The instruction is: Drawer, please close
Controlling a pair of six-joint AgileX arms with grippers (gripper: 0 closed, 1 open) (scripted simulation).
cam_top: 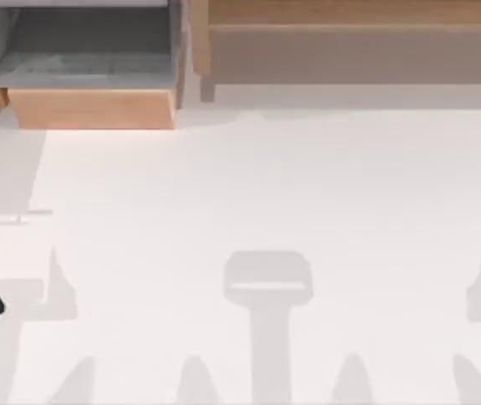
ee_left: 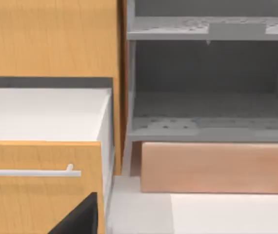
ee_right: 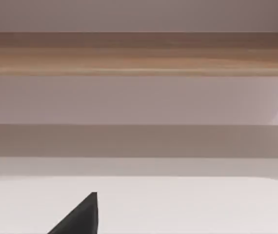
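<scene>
Drawer (cam_top: 89,108) pulled out at far left, white table (cam_top: 266,194), fingers' state can't tell.

Drawer (cam_top: 89,76): boxy, pulled out, open. Sits at the far left of the bench in the top view, almost wholly out of frame. Plain light tan wood front panel (cam_top: 91,109) faces the near side, a white bar handle on it. White inside, white side walls, nothing in it. Tan wood edging shows along its right side. Level, square to the bench edge, front panel upright. In the left wrist view the drawer (ee_left: 209,112) shows from the front: tan panel low at the left, white cavity behind it.
</scene>
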